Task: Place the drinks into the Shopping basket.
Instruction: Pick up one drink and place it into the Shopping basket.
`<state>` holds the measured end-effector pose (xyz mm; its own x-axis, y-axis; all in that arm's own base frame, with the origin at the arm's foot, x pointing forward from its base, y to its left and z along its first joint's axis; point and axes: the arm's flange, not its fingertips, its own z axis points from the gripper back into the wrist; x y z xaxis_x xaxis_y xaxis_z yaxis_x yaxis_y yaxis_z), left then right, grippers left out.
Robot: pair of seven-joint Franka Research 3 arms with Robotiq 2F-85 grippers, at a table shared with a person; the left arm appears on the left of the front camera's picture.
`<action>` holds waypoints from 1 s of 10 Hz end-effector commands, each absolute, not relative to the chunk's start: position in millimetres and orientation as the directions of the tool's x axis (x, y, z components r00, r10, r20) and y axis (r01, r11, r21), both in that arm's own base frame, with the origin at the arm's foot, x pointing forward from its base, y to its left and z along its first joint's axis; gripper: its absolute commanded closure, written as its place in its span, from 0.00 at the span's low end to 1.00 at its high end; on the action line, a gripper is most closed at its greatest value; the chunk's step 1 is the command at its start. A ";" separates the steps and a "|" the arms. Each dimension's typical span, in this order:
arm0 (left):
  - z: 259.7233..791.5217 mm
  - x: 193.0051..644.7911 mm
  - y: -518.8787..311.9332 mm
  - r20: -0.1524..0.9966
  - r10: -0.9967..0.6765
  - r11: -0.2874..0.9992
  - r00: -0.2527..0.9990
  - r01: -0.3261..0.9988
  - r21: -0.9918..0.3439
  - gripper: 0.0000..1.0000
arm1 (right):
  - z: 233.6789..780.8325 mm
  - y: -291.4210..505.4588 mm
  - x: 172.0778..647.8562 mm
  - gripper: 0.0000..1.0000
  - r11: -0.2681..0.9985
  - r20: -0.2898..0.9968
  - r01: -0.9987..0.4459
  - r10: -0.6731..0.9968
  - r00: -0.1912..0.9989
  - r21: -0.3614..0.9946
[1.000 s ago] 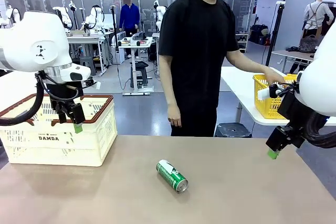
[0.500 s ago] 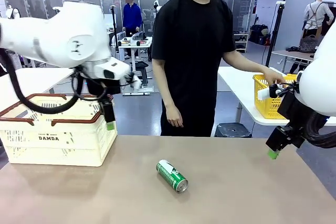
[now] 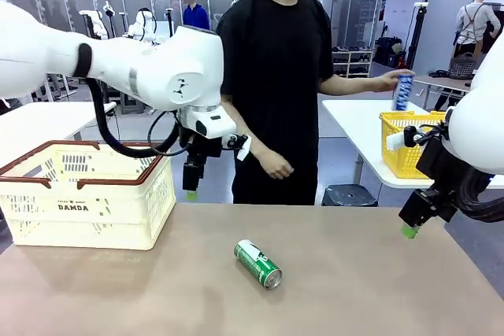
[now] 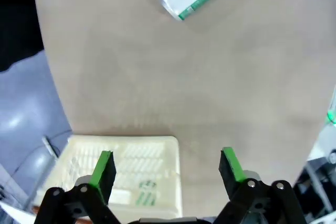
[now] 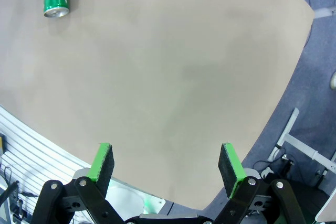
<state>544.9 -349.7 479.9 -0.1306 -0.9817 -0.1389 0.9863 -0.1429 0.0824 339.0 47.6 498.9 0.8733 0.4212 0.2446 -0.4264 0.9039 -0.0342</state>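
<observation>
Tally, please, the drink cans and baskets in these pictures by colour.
Green drink can: 1
Blue drink can: 1
Cream-white shopping basket: 1
Yellow basket: 1
Total: 4

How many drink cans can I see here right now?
2. A green can lies on its side on the table; a blue can is in the person's hand above the yellow basket. More may be hidden inside it.
</observation>
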 end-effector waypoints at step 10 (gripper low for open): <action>454.5 552.9 -402.5 0.016 -0.903 -0.429 -0.429 0.903 0.000 0.00 | 497.2 46.7 337.4 0.00 0.902 0.244 -0.431 0.424 0.872 -0.027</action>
